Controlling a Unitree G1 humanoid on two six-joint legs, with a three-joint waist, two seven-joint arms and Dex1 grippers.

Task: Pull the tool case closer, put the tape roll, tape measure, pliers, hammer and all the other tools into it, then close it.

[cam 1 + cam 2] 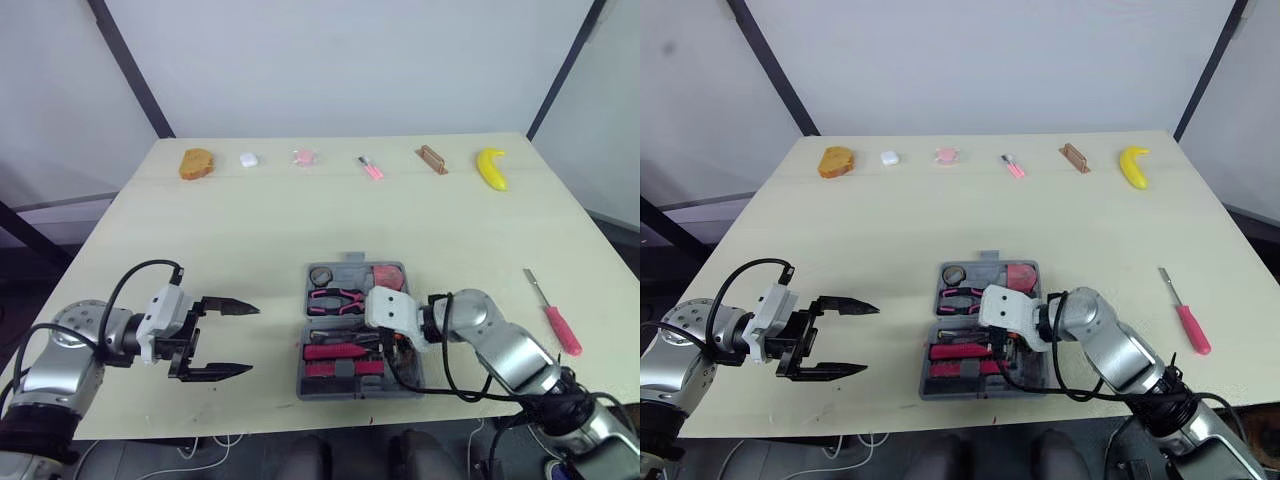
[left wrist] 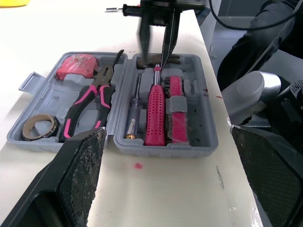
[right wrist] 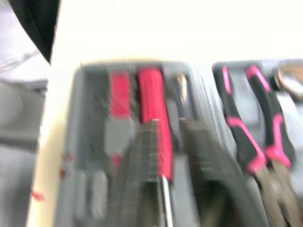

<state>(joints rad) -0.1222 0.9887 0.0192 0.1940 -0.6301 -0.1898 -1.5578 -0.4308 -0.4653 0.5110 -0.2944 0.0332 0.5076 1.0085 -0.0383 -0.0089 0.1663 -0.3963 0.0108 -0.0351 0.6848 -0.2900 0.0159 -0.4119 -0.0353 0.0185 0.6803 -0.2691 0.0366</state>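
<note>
The grey tool case (image 1: 345,268) lies open at the table's front centre. Its far half holds the tape roll (image 1: 320,275), the pink-handled pliers (image 1: 337,299) and the red tape measure (image 1: 389,275). The near half holds the pink-handled hammer (image 1: 335,351), a small screwdriver (image 2: 134,111) and a pink bit strip (image 2: 177,111). My right gripper (image 2: 156,52) reaches down into the near half, open a little, one finger on each side of the hammer's metal shaft. My left gripper (image 1: 254,340) hovers wide open, left of the case, pointing at it. A pink screwdriver (image 1: 555,318) lies on the table right of the case.
Along the table's far edge sit a bread slice (image 1: 197,163), a small white object (image 1: 249,159), a pink object (image 1: 303,157), a small pink tool (image 1: 371,168), a brown piece (image 1: 431,159) and a banana (image 1: 491,168). The case sits close to the front edge.
</note>
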